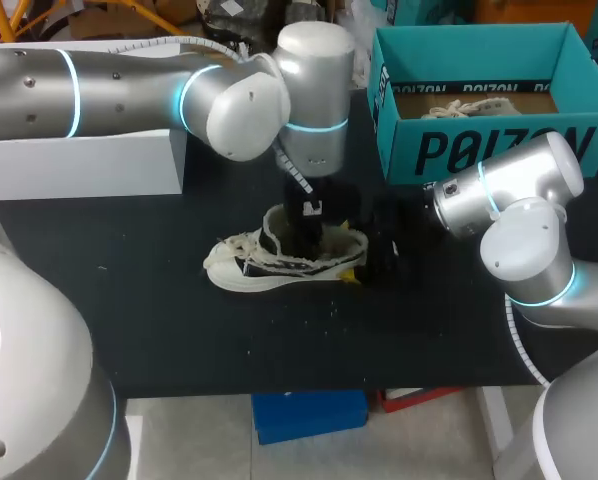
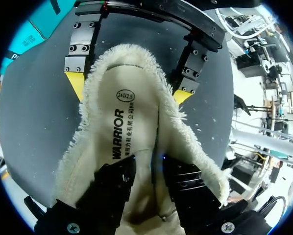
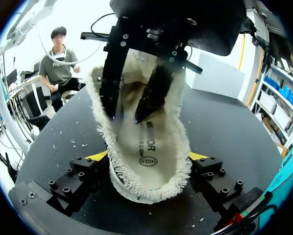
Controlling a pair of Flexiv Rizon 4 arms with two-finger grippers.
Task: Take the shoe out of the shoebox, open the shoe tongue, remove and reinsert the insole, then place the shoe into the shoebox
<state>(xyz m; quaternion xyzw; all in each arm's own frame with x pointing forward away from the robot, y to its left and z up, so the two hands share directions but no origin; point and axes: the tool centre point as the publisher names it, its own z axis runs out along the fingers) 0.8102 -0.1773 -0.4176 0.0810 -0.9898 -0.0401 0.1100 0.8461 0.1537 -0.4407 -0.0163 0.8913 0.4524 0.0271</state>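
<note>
Shoe (image 1: 279,262) lies mid-table (image 1: 129,300), near the shoebox (image 1: 479,150) at the far right corner. Our right hand (image 3: 149,156) clamps its heel; our left hand (image 3: 126,116) is down on the insole (image 2: 122,122), its grip impossible to tell. We judge insole removal in hand: next, pinch an edge and lift cleanly.

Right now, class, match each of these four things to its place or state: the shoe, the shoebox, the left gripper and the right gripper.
Things:
1. shoe
2. shoebox
3. left gripper
4. right gripper

Places or states:
A. teal, open, at the far right of the table
B. closed on the shoe's heel from both sides
C. standing on its sole on the black tabletop
D. down inside the shoe's opening

Pairs: 1-C, 2-A, 3-D, 4-B
</note>
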